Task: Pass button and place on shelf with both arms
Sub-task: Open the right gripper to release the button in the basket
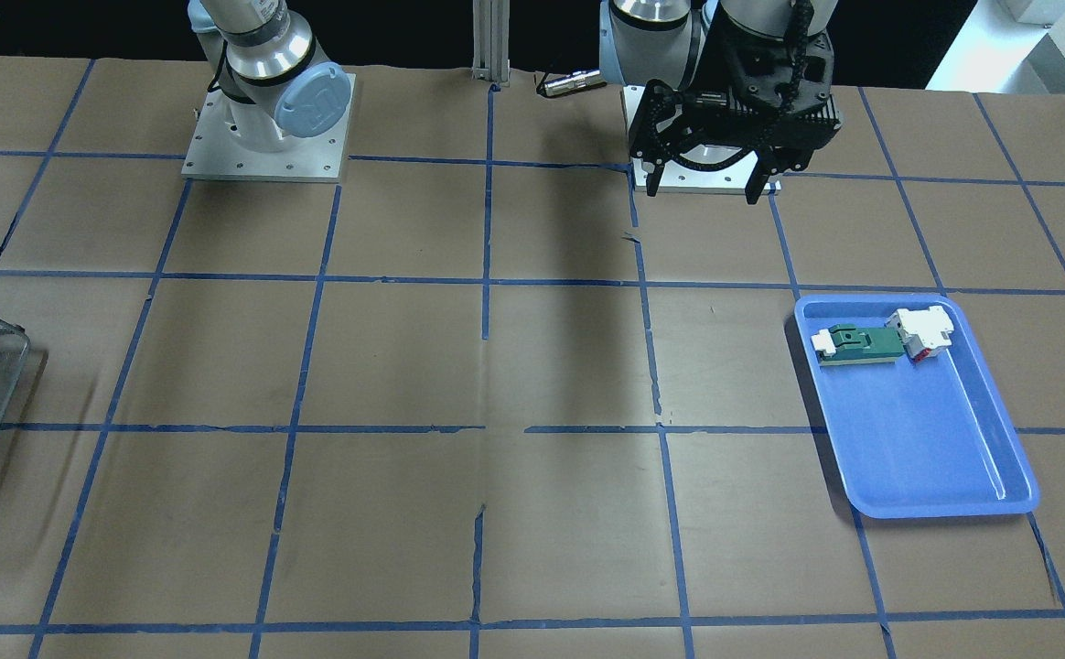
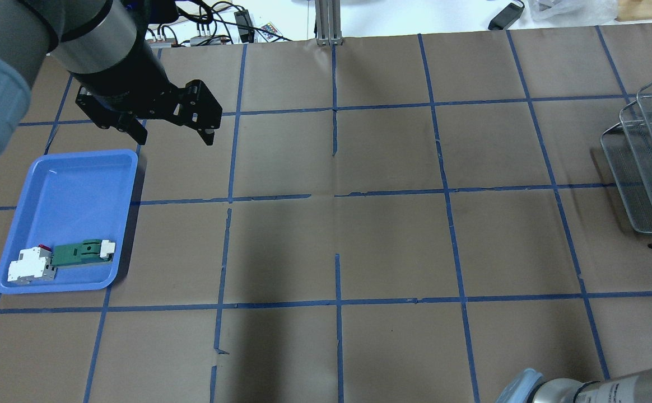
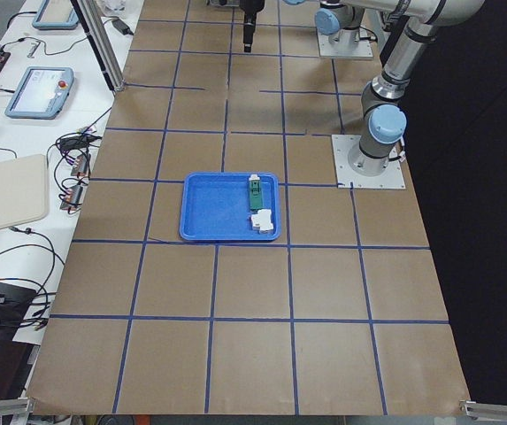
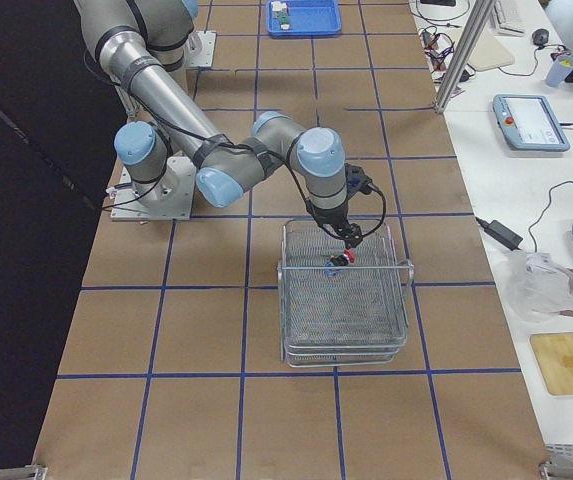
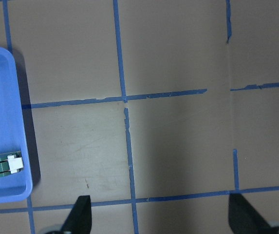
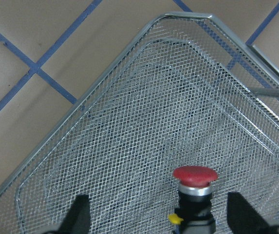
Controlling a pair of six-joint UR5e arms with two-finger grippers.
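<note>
Starting at the right end of the table: the silver wire-mesh shelf [image 4: 346, 320] with rounded corners sits closest. The small push-button with the red mushroom cap [image 6: 195, 175] lies on its side on its mesh, at about 5 o'clock in the right wrist shot. The black two-finger right gripper [image 6: 161, 218] hangs right over it with its fingers [image 6: 81, 214] spread wide, one on each side and neither touching, so that claw is open and holds nothing.

Way down the brown paper-covered table [image 2: 393, 235] is the blue plastic tray [image 2: 74, 184]. A green-and-white flat part [image 2: 82, 252] lies at its 6 o'clock end, with a white-and-red block [image 2: 30, 266] touching it at 9 o'clock. The black left gripper [image 2: 175, 138] hovers off the tray's 1 o'clock corner, fingers apart and empty.
</note>
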